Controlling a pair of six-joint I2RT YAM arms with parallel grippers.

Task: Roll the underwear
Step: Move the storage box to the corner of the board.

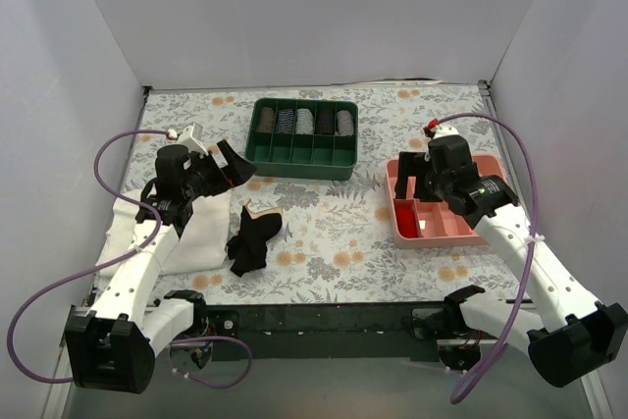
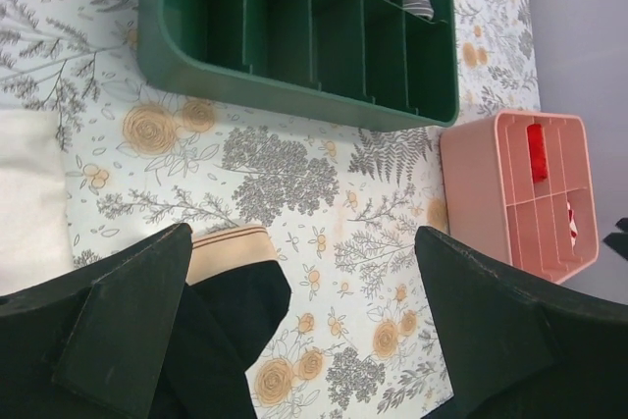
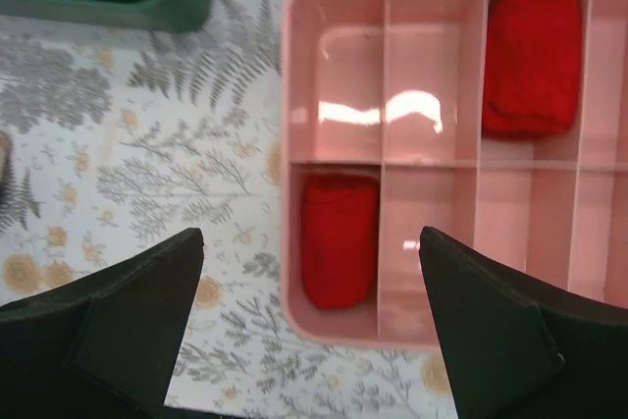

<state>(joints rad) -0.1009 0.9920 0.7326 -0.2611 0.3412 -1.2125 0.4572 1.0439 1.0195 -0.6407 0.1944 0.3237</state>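
The black underwear (image 1: 252,239) with a pale beige waistband lies crumpled on the floral table, left of centre. In the left wrist view the underwear (image 2: 228,313) shows at the lower left, partly behind one finger. My left gripper (image 1: 234,164) is open and empty, above and a little behind the underwear; it shows wide open in its wrist view (image 2: 304,326). My right gripper (image 1: 413,180) is open and empty over the near left corner of the pink tray (image 1: 397,228); in its wrist view (image 3: 309,326) it hangs above that tray (image 3: 292,144).
A green tray (image 1: 302,162) with several rolled garments stands at the back centre. The pink tray holds red rolls (image 3: 339,238). A white cloth (image 1: 201,237) lies left of the underwear. White walls close the left, back and right sides.
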